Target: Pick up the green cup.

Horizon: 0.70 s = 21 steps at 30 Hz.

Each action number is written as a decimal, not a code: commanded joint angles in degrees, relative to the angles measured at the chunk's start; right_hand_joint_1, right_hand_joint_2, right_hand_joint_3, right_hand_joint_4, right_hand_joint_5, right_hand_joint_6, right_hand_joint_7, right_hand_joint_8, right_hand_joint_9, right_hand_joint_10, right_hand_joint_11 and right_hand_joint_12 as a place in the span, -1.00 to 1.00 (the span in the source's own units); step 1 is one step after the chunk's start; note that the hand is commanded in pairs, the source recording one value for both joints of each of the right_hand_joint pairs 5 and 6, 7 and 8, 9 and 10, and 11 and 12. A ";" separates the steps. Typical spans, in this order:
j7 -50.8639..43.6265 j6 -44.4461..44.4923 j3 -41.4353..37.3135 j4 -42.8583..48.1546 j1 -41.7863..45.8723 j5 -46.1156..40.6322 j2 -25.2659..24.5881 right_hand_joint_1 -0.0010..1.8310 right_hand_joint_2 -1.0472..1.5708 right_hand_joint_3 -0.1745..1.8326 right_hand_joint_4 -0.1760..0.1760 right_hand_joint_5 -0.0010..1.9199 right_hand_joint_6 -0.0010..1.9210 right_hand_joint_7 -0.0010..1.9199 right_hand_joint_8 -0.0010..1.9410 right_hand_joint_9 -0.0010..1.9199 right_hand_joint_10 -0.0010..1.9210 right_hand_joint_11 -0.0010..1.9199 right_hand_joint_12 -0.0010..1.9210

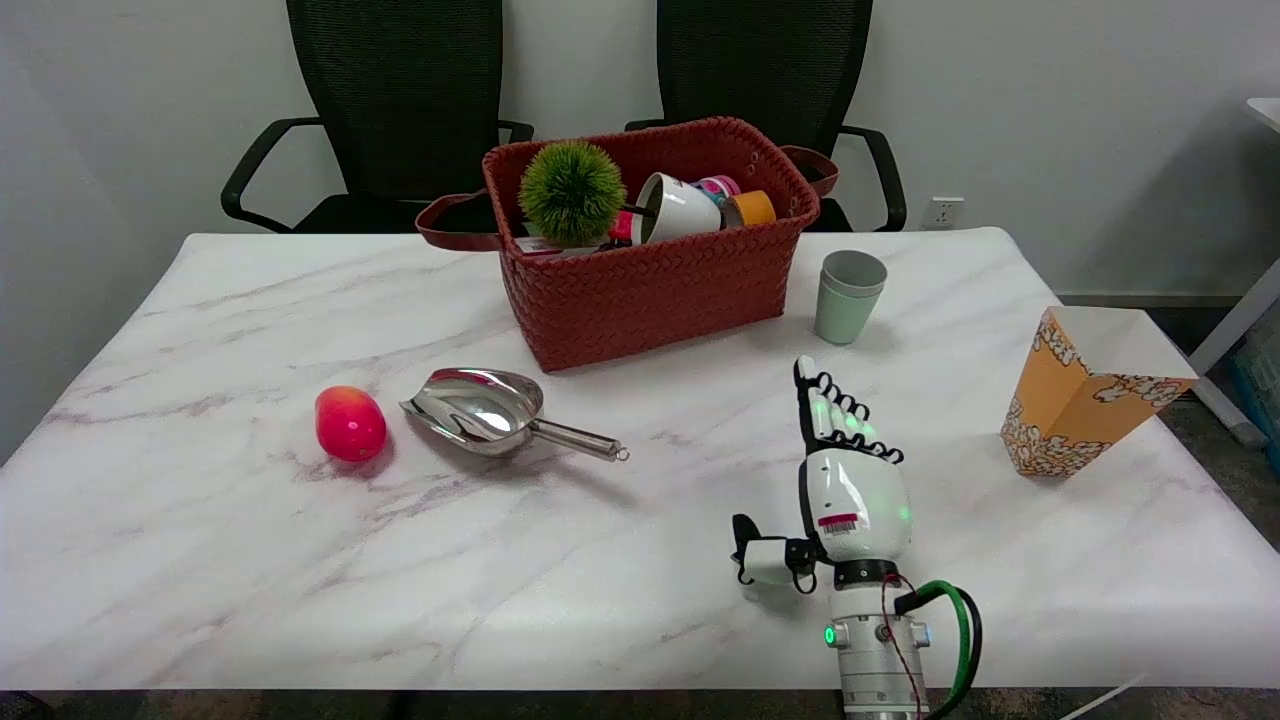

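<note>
On the tabletop, just right of the red basket, green cup upright, untouched. Right hand empty, fingers extended, thumb apart. Better to advance forward, then wrap around the cup's side.

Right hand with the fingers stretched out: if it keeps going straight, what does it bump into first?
Probably the green cup. The right hand points up the table toward it, with bare marble between them; height is hard to judge.
</note>
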<state>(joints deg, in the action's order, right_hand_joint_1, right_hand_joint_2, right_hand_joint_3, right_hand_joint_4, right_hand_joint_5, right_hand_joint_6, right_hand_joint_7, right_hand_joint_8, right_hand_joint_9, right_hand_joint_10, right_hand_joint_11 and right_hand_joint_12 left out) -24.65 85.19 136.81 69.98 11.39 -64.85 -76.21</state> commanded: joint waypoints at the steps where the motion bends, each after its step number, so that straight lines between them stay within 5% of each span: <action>1: 0.08 -0.93 0.22 -0.23 0.47 0.46 0.18 0.27 -0.06 0.23 0.00 -0.94 -0.94 -0.72 -0.73 -0.64 -0.64 -0.58 -0.58; 21: 3.28 -0.37 -0.75 3.70 -0.10 -0.26 0.50 0.28 -0.03 0.15 0.00 -0.94 -0.94 -0.67 -0.67 -0.65 -0.65 -0.61 -0.61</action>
<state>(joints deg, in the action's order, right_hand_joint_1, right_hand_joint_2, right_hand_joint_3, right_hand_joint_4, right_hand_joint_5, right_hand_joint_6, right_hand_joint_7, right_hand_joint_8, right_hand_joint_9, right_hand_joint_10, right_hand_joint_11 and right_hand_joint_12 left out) -24.32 84.64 136.89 70.86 11.89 -64.46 -75.96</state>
